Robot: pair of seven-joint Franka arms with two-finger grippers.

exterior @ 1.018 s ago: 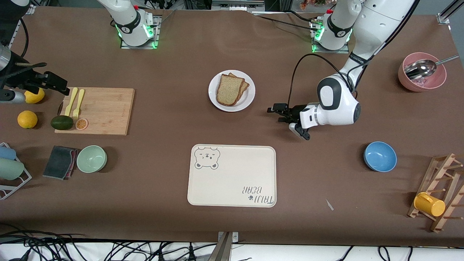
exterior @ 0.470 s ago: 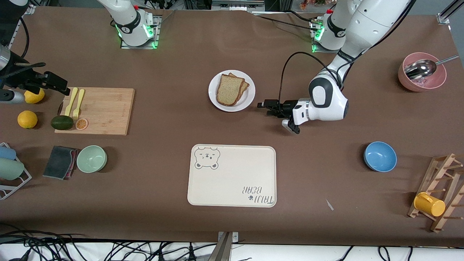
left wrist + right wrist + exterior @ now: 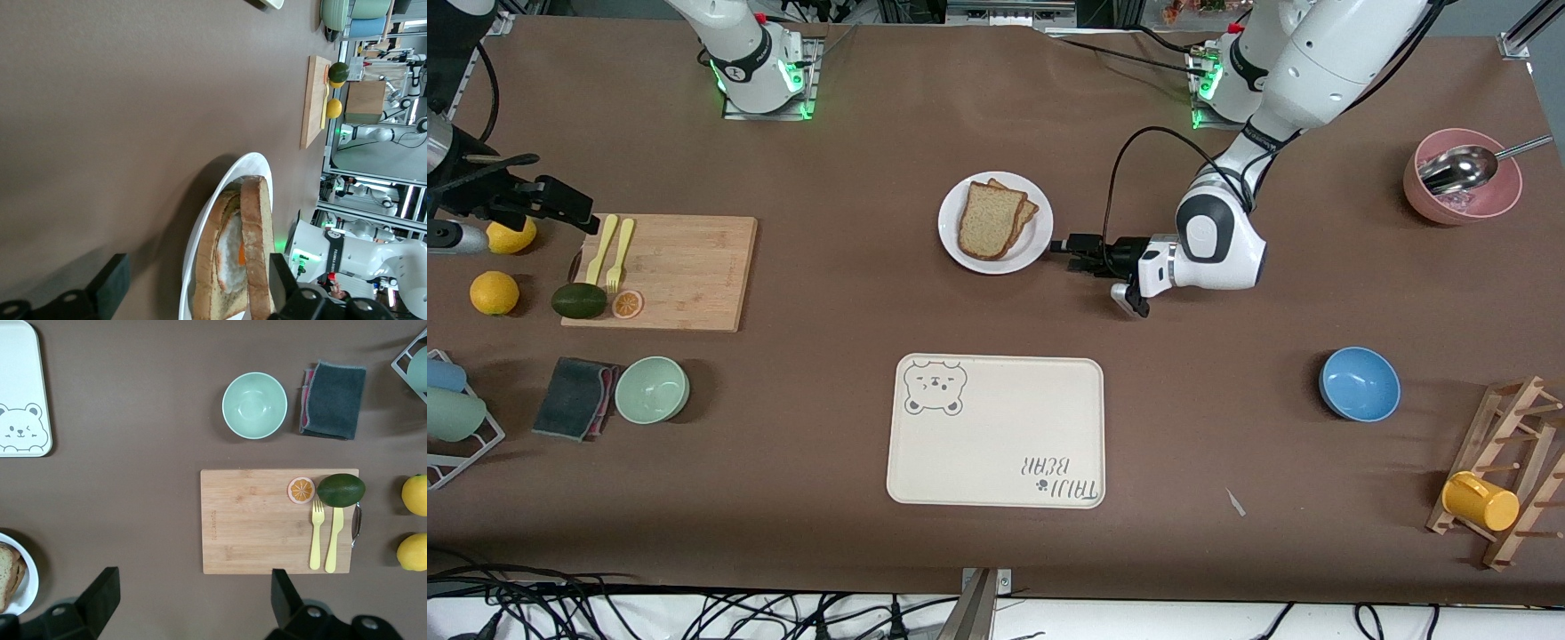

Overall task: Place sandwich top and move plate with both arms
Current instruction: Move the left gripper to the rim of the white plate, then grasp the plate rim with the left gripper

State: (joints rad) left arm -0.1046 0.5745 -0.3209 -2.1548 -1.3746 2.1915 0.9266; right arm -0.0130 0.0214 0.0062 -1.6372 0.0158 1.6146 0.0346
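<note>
Left claw (image 3: 1060, 252) sits low over the brown worktop (image 3: 854, 293), lying sideways w/ its black fingers (image 3: 110, 287) spread apart, nothing between them, tips just beside the rim of the small round white plate (image 3: 1035, 253) on the side toward the left arm's end. Main risk from here, as I judge it: the plate rim is shallow and thin, so if the claw goes in too low one finger jams on the worktop and shoves the plate toward the right arm's end instead of straddling the rim; too high and it clips the bread. A one-sided pinch could also tip the plate and slide the stack off; the pale tan speckled sandwich top w/ dark brown crust (image 3: 989, 220) already lies on the stack, offset from the lower bread slice (image 3: 1028, 210), w/ white-and-orange fried egg (image 3: 231, 248) between them per the left wrist view, so it's loose and prob. shifts easily. Rel. to the claw, sandwich top is on the plate, near but apart from the fingertips, further toward the right arm's end. Right claw (image 3: 190, 593) hangs high over the worktop's right-arm end near the rectangular bamboo cutting board (image 3: 685, 267), fingers spread and empty, waiting; it's well apart from the plate, so a two-arm lift isn't set up yet. Cream rectangular bear tray (image 3: 996, 431) lies nearer the front camera than the plate.
</note>
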